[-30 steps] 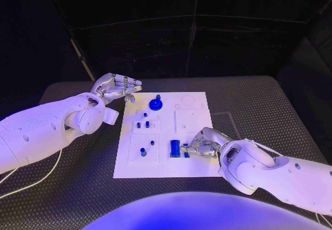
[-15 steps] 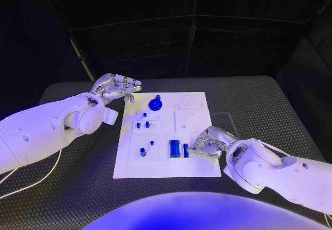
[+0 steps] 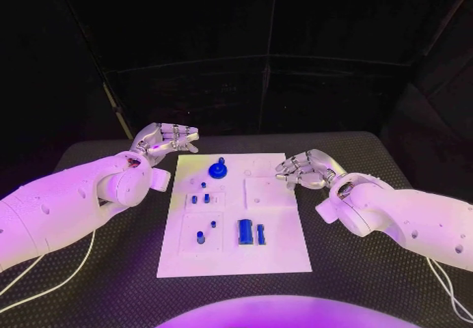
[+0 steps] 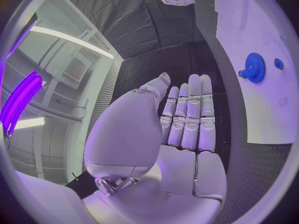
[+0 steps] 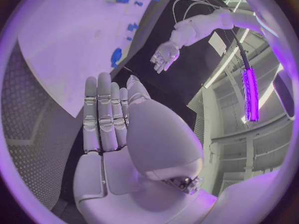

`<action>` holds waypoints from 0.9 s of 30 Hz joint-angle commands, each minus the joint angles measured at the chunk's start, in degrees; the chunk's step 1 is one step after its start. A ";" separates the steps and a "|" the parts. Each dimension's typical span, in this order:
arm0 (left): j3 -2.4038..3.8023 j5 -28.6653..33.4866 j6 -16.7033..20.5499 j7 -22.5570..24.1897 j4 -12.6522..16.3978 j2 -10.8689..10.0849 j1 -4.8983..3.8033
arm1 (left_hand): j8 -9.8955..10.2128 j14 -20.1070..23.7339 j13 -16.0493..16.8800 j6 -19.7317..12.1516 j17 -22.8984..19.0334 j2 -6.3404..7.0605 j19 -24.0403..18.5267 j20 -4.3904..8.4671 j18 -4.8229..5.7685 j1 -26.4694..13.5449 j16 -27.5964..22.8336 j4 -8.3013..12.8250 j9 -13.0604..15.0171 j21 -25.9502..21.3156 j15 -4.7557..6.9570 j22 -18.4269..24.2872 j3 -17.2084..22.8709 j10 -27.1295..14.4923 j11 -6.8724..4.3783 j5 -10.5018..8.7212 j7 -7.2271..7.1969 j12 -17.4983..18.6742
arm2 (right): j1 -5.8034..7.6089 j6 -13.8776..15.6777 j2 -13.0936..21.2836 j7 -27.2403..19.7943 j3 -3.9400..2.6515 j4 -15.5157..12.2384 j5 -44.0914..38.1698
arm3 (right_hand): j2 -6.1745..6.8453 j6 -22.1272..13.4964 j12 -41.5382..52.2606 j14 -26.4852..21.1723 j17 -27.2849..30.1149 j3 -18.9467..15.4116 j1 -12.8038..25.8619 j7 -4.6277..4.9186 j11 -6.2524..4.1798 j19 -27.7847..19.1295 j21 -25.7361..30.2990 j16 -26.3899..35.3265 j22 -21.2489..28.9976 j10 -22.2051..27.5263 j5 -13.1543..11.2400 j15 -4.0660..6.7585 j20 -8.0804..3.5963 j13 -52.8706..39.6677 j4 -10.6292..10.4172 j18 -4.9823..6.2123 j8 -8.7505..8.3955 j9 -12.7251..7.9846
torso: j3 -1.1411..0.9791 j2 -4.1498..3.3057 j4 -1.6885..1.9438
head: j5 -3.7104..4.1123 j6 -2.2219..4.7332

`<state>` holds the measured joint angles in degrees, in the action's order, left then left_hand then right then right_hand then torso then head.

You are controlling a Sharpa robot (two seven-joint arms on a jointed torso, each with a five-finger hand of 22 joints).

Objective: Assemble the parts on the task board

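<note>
The white task board (image 3: 281,249) lies in the middle of the black table. A blue gear (image 3: 218,168) sits at its far end. Small blue pegs (image 3: 200,199) stand in the board's middle. A long blue block (image 3: 243,231) and a thinner blue piece (image 3: 260,234) sit side by side nearer to me. My left hand (image 3: 165,139) hovers off the board's far left corner and holds nothing. Its fingers (image 4: 190,114) are straight, with the gear (image 4: 252,67) beyond them. My right hand (image 3: 307,167) hangs at the board's right edge, fingers (image 5: 106,117) extended and holding nothing.
Black ribbed table mat (image 3: 374,260) surrounds the board on all sides. A white cable (image 3: 59,266) runs over the mat at the near left. Two more small blue parts (image 3: 200,237) stand in the board's near left section.
My right hand has drawn back from the thin blue piece near the board's front and risen to the board's far right edge. The left hand has barely moved.
</note>
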<state>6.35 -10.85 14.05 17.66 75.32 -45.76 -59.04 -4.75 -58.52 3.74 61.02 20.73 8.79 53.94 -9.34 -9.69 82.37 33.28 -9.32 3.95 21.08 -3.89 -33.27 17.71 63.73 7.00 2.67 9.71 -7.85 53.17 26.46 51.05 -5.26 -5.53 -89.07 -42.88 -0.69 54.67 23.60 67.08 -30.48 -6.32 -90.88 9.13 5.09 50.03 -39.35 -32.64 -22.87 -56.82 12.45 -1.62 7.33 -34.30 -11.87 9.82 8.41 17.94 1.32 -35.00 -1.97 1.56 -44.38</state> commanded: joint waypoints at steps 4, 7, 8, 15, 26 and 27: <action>0.02 10.14 -0.84 7.11 -5.78 3.65 0.02 | 0.77 3.91 -0.12 -1.23 -5.70 -0.92 -8.76 -3.03 0.50 0.38 -11.23 -0.35 -0.14 -9.88 -2.93 7.11 -0.52 -0.88 1.27 0.11 -0.34 2.29 | 2.90 -7.84 -6.73 -17.16 -0.24 12.59 23.09 | -0.51 0.69 -9.50 -8.27 8.89 1.29 -1.79 1.17 2.18 -6.63 10.06 15.22 5.61 -1.66 -1.31 -4.00 3.39 12.83 -1.44 -1.18 -2.84 -2.99 | 0.63 2.16 -0.53 | -0.51 4.29; 0.02 11.19 0.11 8.24 -8.90 5.80 0.13 | 1.10 6.20 -0.17 -2.21 -8.15 -0.93 -12.65 -4.74 0.38 0.17 -15.84 -0.58 -0.23 -13.93 -4.15 10.24 -1.27 -1.69 2.43 0.09 -1.07 3.58 | 3.48 -10.26 -10.61 -18.91 -0.29 18.83 26.17 | -0.45 2.16 -14.54 -6.56 14.52 1.77 -1.30 1.30 2.66 -5.78 15.32 21.94 9.08 -5.04 -1.28 -4.73 5.68 21.90 -1.98 0.33 -4.76 -5.90 | 0.54 2.58 -0.71 | -1.25 5.81; 0.02 11.50 0.93 8.76 -10.20 6.76 0.21 | 1.11 6.58 -0.17 -2.80 -9.11 -1.02 -13.92 -5.56 0.06 0.14 -17.52 -0.65 -0.24 -15.41 -4.39 11.54 -1.70 -2.27 2.66 0.01 -1.20 4.09 | 3.65 -11.49 -12.53 -19.57 -0.31 21.72 27.19 | -0.47 1.99 -16.33 -6.53 16.66 1.76 -0.57 1.60 3.15 -6.18 17.81 24.31 10.61 -5.52 -1.33 -5.21 6.54 24.68 -1.76 0.69 -4.77 -7.32 | 0.50 2.63 -0.78 | -1.91 6.67; 0.05 12.88 4.44 10.84 -14.36 10.39 0.54 | 1.22 9.47 -0.24 -5.88 -12.27 -0.96 -25.37 -7.37 0.00 -0.33 -23.37 -1.27 -0.29 -18.35 -4.79 19.14 -4.16 -7.85 2.84 0.03 -1.65 4.49 | 3.97 -14.93 -18.96 -21.36 -0.36 30.40 30.27 | -0.50 0.27 -19.86 -7.21 22.19 0.22 3.50 2.15 4.27 -5.59 23.66 28.92 14.45 -4.34 -1.88 -6.56 7.97 29.74 0.42 0.76 -4.79 -11.07 | 0.40 2.65 -0.54 | -1.60 8.75; -0.61 11.17 5.47 8.70 -12.27 10.29 0.55 | 4.75 31.03 -3.74 -30.21 -16.37 -4.50 -38.18 -0.08 3.82 -36.04 -28.37 3.42 -3.95 -21.08 -0.92 25.85 -10.26 -32.90 -1.67 -2.67 -4.97 7.85 | 4.13 -9.62 -18.93 -19.25 0.21 28.81 28.85 | 0.69 -24.02 -23.60 -33.97 30.48 6.32 42.63 -2.57 0.56 -24.57 32.10 32.64 22.87 23.25 -6.47 -3.37 1.63 34.30 6.62 -3.35 -8.41 -17.94 | -0.54 3.27 0.76 | -1.64 9.42; -0.79 11.16 6.24 8.81 -11.42 10.00 0.50 | 4.75 32.10 -3.74 -31.42 -16.53 -4.68 -38.81 0.29 3.82 -37.85 -28.55 3.69 -3.95 -21.08 -0.73 26.14 -10.52 -34.10 -1.87 -2.67 -5.16 7.85 | 4.21 -8.85 -18.57 -19.40 0.36 27.96 29.25 | 0.69 -25.27 -23.60 -35.33 30.48 6.32 44.59 -2.85 0.33 -25.63 32.39 32.64 22.87 24.62 -6.69 -3.16 1.28 34.30 6.94 -3.72 -8.41 -17.94 | -0.76 3.42 1.10 | -1.62 9.58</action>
<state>5.55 0.43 17.91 25.91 63.02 -35.52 -58.25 -1.14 -35.82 1.06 40.15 5.69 5.58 20.50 -12.28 -7.90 60.38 6.37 -7.58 1.11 1.00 -6.26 -9.68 9.80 40.16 6.96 0.94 6.18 -1.10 57.04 15.08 32.39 -23.96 -5.16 -60.03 -14.91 -0.55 39.99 1.11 43.19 -1.99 -3.74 -62.95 8.54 7.37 33.20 -9.46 -1.15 -3.59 -43.79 7.82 -6.51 11.68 -1.10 -6.76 8.41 1.11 1.53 1.19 -32.04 -1.88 -0.12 -35.10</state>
